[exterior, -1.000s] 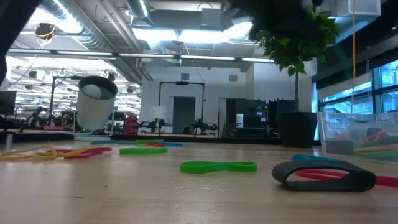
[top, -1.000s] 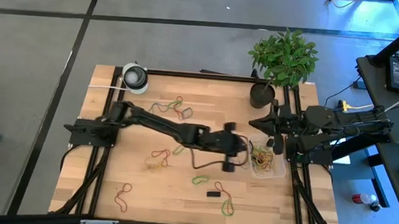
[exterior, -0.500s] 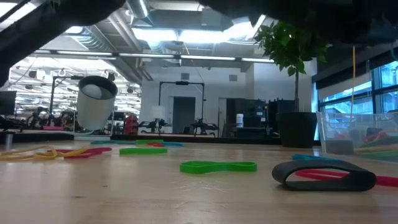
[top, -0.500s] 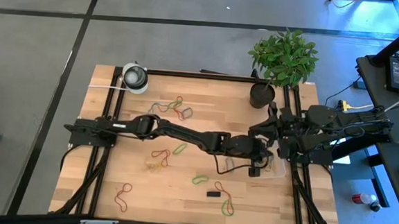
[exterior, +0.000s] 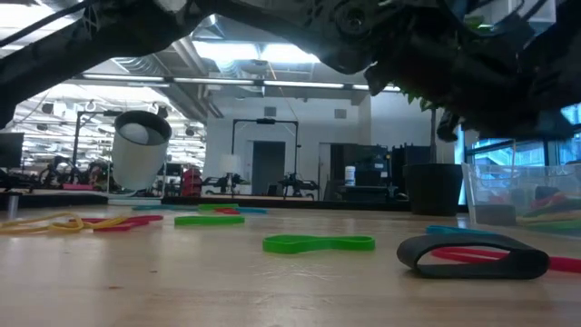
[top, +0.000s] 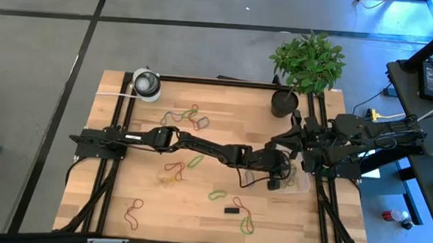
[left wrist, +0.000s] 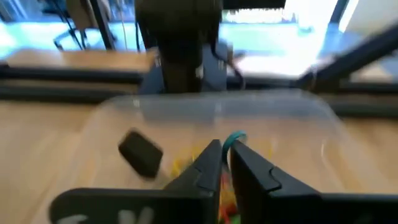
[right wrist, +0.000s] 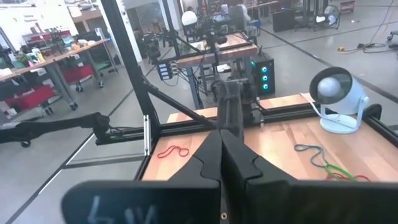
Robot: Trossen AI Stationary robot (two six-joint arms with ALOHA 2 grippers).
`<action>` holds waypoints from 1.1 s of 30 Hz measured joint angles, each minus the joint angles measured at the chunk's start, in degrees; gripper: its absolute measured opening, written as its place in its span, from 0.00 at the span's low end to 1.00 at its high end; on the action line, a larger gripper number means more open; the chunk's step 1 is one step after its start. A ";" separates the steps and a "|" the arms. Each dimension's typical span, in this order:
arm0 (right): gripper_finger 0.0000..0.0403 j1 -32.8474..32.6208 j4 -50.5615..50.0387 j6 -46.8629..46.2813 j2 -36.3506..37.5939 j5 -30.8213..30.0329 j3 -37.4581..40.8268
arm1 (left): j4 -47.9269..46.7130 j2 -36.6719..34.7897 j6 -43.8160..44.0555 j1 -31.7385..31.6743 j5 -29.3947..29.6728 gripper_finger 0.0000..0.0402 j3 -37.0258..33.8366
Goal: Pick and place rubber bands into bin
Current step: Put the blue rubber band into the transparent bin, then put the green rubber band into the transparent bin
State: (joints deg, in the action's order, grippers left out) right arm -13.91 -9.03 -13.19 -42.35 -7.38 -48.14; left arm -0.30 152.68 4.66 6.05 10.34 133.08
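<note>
No legible text or labels

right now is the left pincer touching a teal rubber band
Touching: the left wrist view shows the teal rubber band pinched at the left pincer tips, above the bin.

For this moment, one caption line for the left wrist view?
Left gripper poised over clear plastic bin, a teal rubber band at its fingertips.

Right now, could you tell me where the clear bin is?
In the high view the bin sits at the table's right edge, below the potted plant, with the left claw over it.
</note>
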 joint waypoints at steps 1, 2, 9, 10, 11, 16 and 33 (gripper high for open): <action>0.00 0.00 -0.37 0.00 0.00 0.01 0.00 | -1.43 0.00 -0.43 -0.01 -0.43 0.10 0.00; 0.00 0.00 -0.73 0.00 0.00 0.02 0.00 | -2.98 0.00 -0.61 -0.01 -1.03 0.13 0.00; 0.00 0.00 -2.48 -0.07 0.00 0.05 0.00 | -11.48 -0.26 1.65 -0.32 -3.68 0.33 -0.01; 0.00 0.01 -2.48 -0.07 0.01 0.05 0.00 | -12.90 -0.67 1.63 -0.33 -4.01 0.35 -0.09; 0.00 0.00 -2.50 -0.09 0.02 0.05 0.00 | -13.35 -1.07 1.63 -0.34 -3.85 0.37 -0.09; 0.00 0.00 -2.94 0.02 0.75 0.05 0.00 | -20.15 -6.29 3.79 -0.05 -2.52 0.40 -0.05; 0.00 0.02 -4.91 0.10 3.10 -3.72 0.00 | -19.19 -31.40 5.13 5.25 0.42 0.01 -37.23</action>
State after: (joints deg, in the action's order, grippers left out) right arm -13.89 -13.94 -13.09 -39.25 -11.10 -48.14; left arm -19.49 121.28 9.79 11.31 10.76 95.85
